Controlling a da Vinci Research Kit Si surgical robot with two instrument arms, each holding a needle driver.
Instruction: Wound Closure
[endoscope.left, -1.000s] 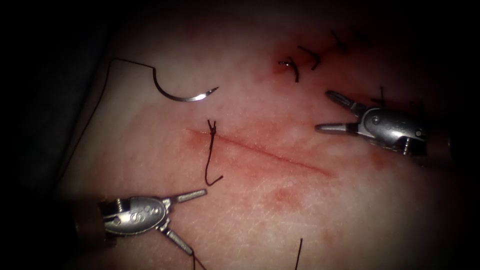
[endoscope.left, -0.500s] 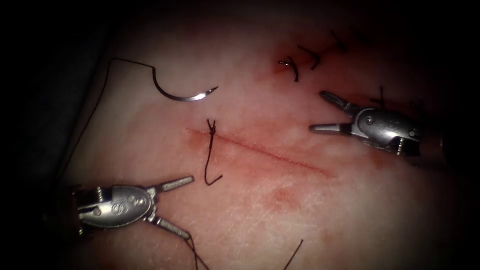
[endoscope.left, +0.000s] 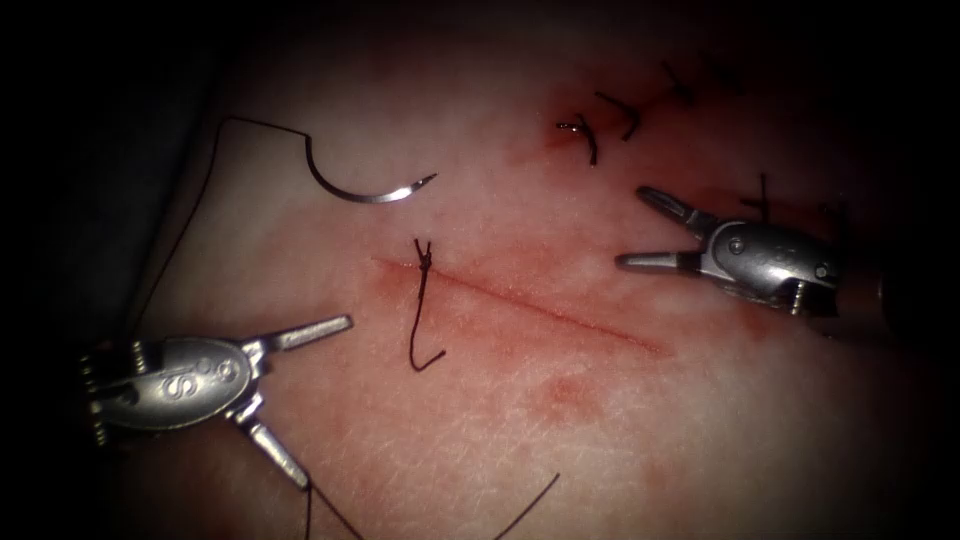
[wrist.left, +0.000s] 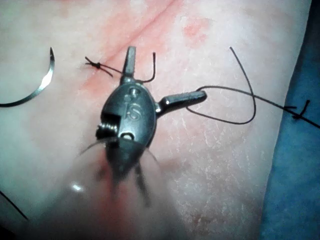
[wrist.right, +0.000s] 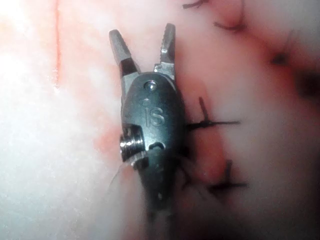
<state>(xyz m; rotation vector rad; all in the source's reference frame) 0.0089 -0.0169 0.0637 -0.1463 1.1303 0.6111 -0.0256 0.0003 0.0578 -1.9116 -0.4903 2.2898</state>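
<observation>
Needle (endoscope.left: 365, 185) is our landmark: it lies free on the tissue (endoscope.left: 520, 430), not in it, above the left end of the cut (endoscope.left: 520, 305), with its thread (endoscope.left: 190, 200) running off its blunt end and down the tissue's left edge. We see the left tool (endoscope.left: 300, 400) well below the needle, jaws spread wide and holding nothing. Over the last second it has drawn back leftward, away from the knotted stitch (endoscope.left: 425, 262) that sits just below the needle's tip, and a loose strand of thread (endoscope.left: 525, 505) far below the needle has shifted with it; in the left wrist view that strand loops around one spread jaw, though we cannot tell if it touches. The right tool (endoscope.left: 635, 228) is well to the needle's right, jaws apart and empty, and has eased slightly toward it. We judge that one stitch is tied, most of the cut is open, and the needle is waiting to be taken up.
</observation>
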